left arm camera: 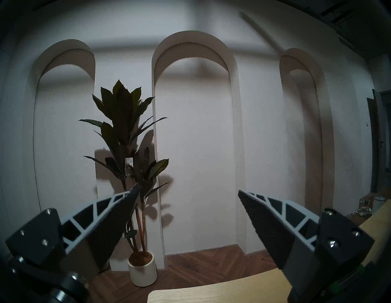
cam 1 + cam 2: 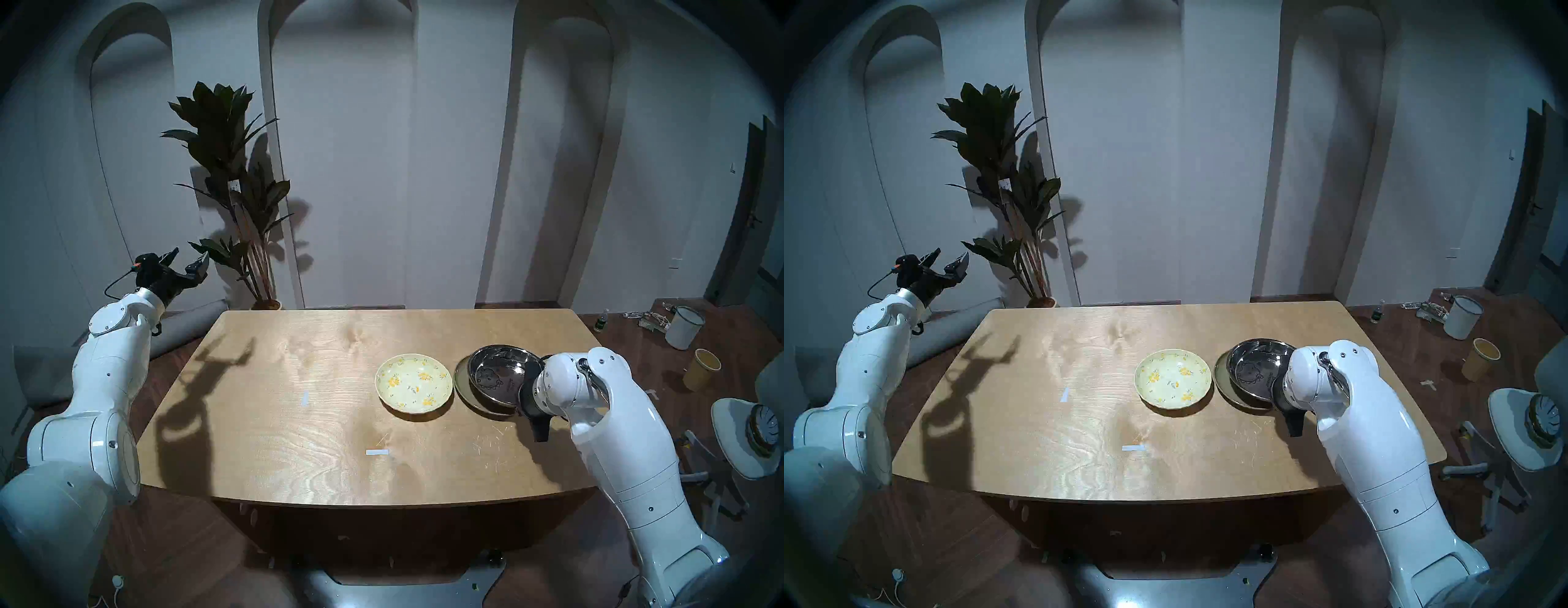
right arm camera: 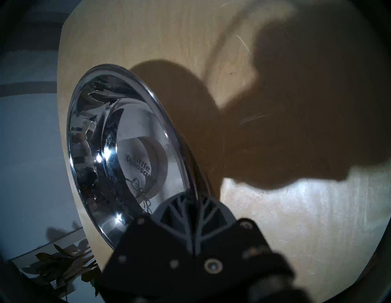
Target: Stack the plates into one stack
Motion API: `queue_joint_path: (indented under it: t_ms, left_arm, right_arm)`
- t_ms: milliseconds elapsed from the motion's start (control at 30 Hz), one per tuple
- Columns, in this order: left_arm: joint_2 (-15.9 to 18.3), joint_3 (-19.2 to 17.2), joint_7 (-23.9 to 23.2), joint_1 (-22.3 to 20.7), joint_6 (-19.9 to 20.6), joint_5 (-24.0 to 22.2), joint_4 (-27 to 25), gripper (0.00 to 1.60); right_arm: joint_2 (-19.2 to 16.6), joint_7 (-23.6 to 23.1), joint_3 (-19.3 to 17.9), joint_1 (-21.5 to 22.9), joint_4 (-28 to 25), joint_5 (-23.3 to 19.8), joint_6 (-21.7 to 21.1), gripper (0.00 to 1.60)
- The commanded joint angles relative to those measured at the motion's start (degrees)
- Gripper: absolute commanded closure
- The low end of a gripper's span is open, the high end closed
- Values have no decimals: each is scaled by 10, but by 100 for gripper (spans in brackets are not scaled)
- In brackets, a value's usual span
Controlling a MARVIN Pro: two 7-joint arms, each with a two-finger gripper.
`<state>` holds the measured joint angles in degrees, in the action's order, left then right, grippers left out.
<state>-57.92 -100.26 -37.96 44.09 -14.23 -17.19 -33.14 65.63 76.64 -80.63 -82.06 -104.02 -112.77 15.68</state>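
A pale yellow floral plate lies flat right of the table's middle. To its right, the shiny steel plate with a cartoon print sits tilted over the flat olive-beige plate, of which only the left and near edge show. My right gripper is shut on the steel plate's near right rim; in the head views my wrist covers its fingers. I cannot tell whether the steel plate touches the olive one. My left gripper is raised off the table's far left corner, open and empty.
The wooden table carries two small tape strips. A potted plant stands behind the far left corner. On the floor to the right are a white bucket, a yellow cup and a chair.
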Motion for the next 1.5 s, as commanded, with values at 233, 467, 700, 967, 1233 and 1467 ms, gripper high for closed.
queue_joint_path:
  t_ms: [233, 467, 700, 967, 1233, 1467]
  left_arm:
    - [4, 0, -1, -18, -4, 0, -8, 0]
    - [4, 0, -2, -19, -5, 0, -6, 0]
    - [4, 0, -2, -19, -5, 0, -6, 0]
    - [4, 1, -2, -20, -5, 0, -5, 0]
    - [4, 1, -3, -20, -6, 0, -5, 0]
    - [4, 1, -3, -20, -6, 0, -4, 0]
  right_arm:
    - [17, 38, 0, 27, -51, -40, -5, 160]
    - [13, 43, -6, 11, -56, -28, 9, 160]
    - [9, 50, -5, 11, -61, -15, 16, 160]
    - [9, 38, -8, 3, -47, -15, 15, 160]
    - [11, 32, -3, 7, -34, -15, 12, 160]
    - [12, 31, -6, 7, -30, -17, 7, 160]
